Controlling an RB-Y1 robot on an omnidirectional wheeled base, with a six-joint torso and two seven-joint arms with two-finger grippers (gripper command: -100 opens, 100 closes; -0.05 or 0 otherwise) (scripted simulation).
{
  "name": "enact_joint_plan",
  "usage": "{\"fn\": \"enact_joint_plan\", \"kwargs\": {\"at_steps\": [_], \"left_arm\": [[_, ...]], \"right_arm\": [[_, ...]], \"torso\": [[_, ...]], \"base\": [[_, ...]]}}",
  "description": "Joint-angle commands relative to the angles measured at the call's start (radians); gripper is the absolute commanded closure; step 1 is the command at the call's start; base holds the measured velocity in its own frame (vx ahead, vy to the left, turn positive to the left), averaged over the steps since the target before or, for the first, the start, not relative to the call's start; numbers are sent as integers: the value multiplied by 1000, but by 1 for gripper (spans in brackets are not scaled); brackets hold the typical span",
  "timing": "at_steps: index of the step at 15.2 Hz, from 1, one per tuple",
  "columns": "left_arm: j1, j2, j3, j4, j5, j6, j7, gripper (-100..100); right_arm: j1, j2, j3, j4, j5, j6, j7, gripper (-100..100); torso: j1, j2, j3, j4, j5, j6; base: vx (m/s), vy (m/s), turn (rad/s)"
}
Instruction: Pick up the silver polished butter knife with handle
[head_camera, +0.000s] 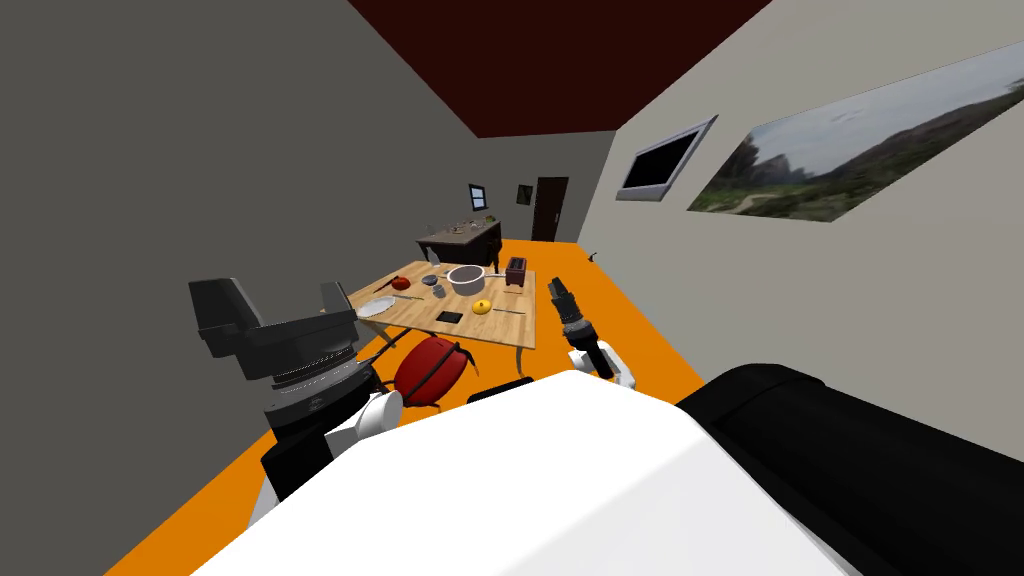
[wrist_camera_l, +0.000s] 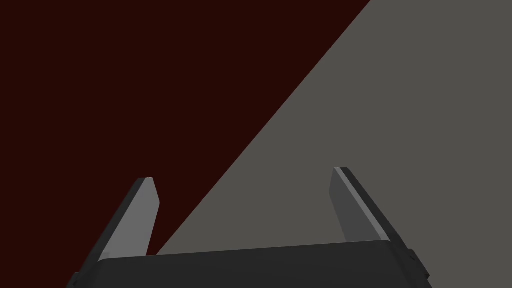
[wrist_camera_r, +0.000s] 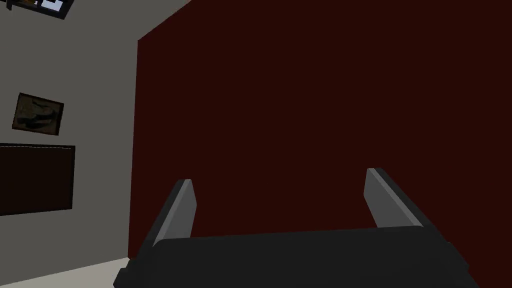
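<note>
A light wooden table (head_camera: 500, 325) stands a few steps ahead on the orange floor. Thin pale utensils lie on it, one (head_camera: 512, 311) beside a yellow fruit (head_camera: 482, 307) and one (head_camera: 513, 292) by a dark toaster (head_camera: 516, 271). I cannot tell which is the butter knife. My right gripper (head_camera: 557, 288) (wrist_camera_r: 277, 175) is raised between me and the table's right end, open and empty. My left gripper (wrist_camera_l: 245, 175) is open and empty too, held up at my left, well short of the table.
The table also carries a white plate (head_camera: 377, 306), a red item (head_camera: 401, 283), a pale pot (head_camera: 466, 279) and a small black item (head_camera: 449, 317). A red chair (head_camera: 430, 368) stands at its near side. A dark table (head_camera: 460, 238) and a door (head_camera: 550, 208) are farther back.
</note>
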Motion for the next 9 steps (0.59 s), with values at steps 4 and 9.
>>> {"fn": "enact_joint_plan", "kwargs": {"at_steps": [4, 9], "left_arm": [[0, 0, 0, 0, 0, 0, 0, 0], [0, 0, 0, 0, 0, 0, 0, 0]], "right_arm": [[-4, -89, 7, 73, 45, 9, -1, -100], [-15, -188, 26, 177, 112, 13, 3, -100]], "torso": [[0, -1, 0, 0, 0, 0], [-1, -2, -1, 0, 0, 0]], "base": [[-13, 65, 127], [-3, 55, 167]]}}
